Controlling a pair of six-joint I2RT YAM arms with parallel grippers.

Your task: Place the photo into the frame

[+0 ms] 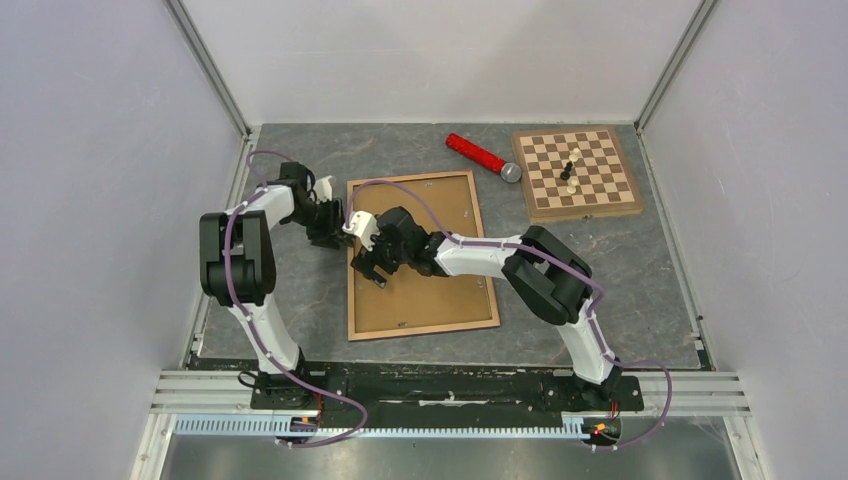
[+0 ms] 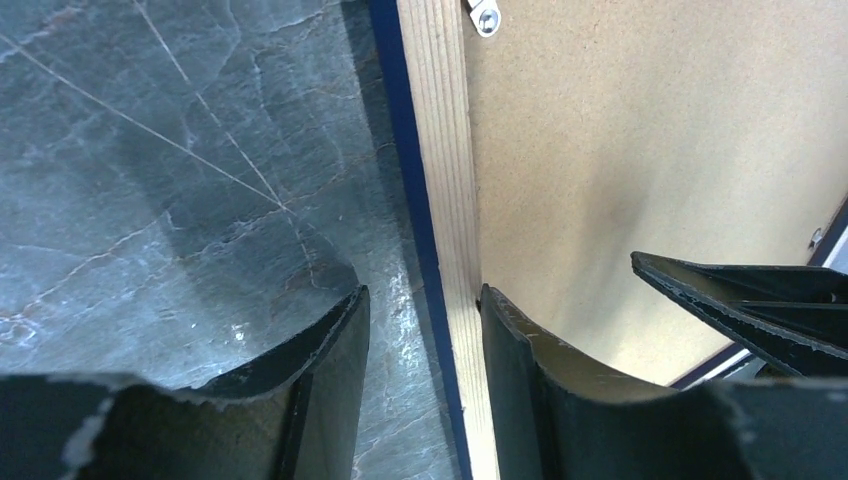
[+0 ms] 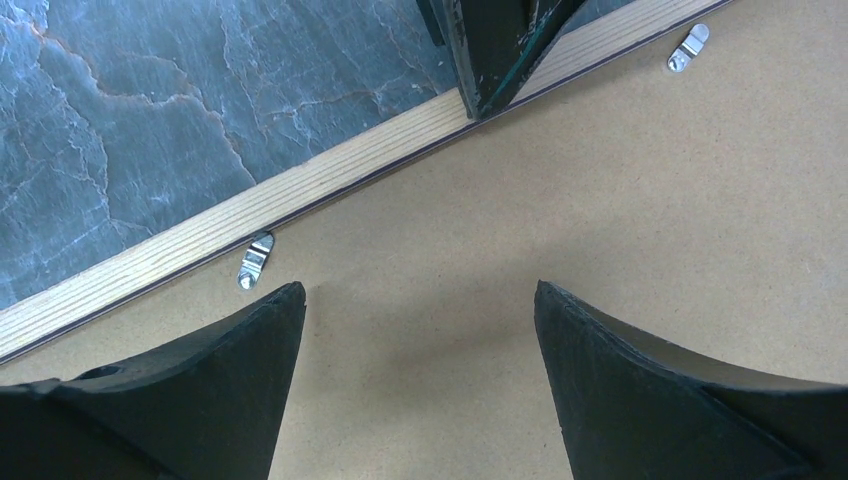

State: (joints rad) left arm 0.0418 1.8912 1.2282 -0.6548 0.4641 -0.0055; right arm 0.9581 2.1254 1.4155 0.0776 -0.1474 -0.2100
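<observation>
The frame (image 2: 442, 150) lies flat, back upward, on the grey marble-patterned bench (image 1: 620, 270), left of centre and just ahead of the two arms. Its rail is pale, straight-grained wood with a dark blue outer edge. A matt brown fibreboard panel (image 1: 425, 295) fills its opening, and small shiny metal clips (image 3: 254, 262) sit along the panel's border against the rail.

The left end effector (image 2: 422, 300) straddles the frame's left rail. Its inner finger (image 2: 560, 400) touches the rail's inner edge over the panel, while its outer finger (image 2: 300, 400) stands over the bench just clear of the blue edge, so the jaws are apart and not yet pinching. The right end effector (image 3: 418, 290) hovers low over the panel just beside that rail, its black curved fingers spread wide with nothing between them.

At the far right are a square wooden chessboard (image 1: 585, 205) carrying a black piece (image 1: 567, 170) and two white pieces (image 1: 571, 185), and beside it a red cylinder (image 1: 477, 154) with a grey rounded end
</observation>
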